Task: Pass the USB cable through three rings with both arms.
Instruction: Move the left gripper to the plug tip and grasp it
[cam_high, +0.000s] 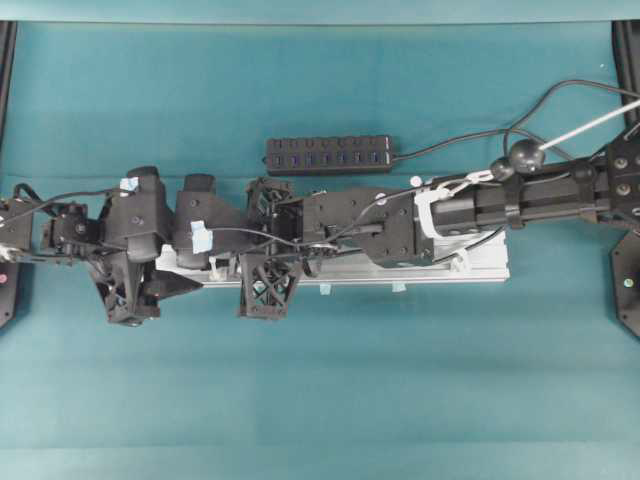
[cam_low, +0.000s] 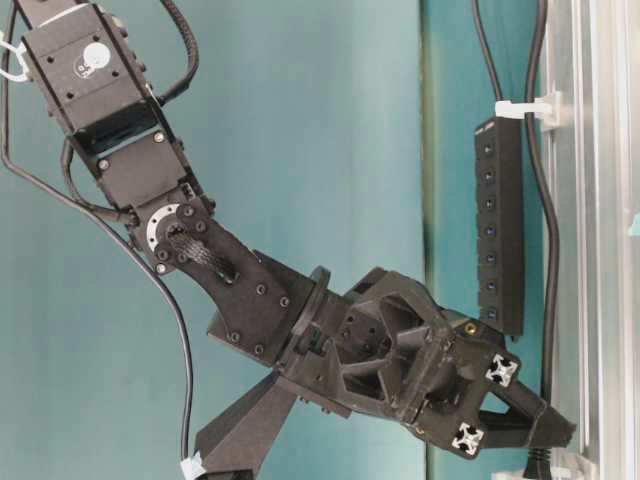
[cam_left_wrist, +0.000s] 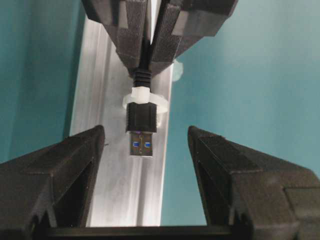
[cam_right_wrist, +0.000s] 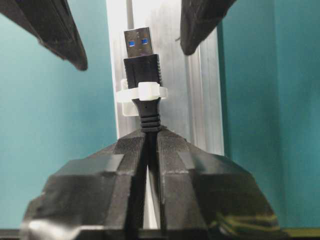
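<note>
Nearest in the left wrist view, the left gripper (cam_left_wrist: 142, 150) — two black wedge-shaped fingers — stands spread, one finger on either side of the plug and touching nothing. Between them lies the USB cable (cam_left_wrist: 141, 122), a thin black lead ending in a small black moulded plug with a silver metal tip that has a blue tongue. The plug has just poked through a ring (cam_left_wrist: 143, 97), a tiny whitish translucent plastic loop standing on the long silver aluminium rail (cam_left_wrist: 95, 100). Beyond the ring, the right gripper (cam_left_wrist: 149, 57) is pressed together on the ribbed strain relief right behind the plug.

The plug looks light, rigid and short; its moulded black body should offer firmer purchase than the smooth metal tip, which may slip. The lead behind it is probably limp, so a pinch far from the plug would give little steering. The best hold for the left fingers seems to be the plug body just ahead of the ring — square on, flat faces to the pads. The ring looks flimsy; a sideways tug could bend it.
</note>
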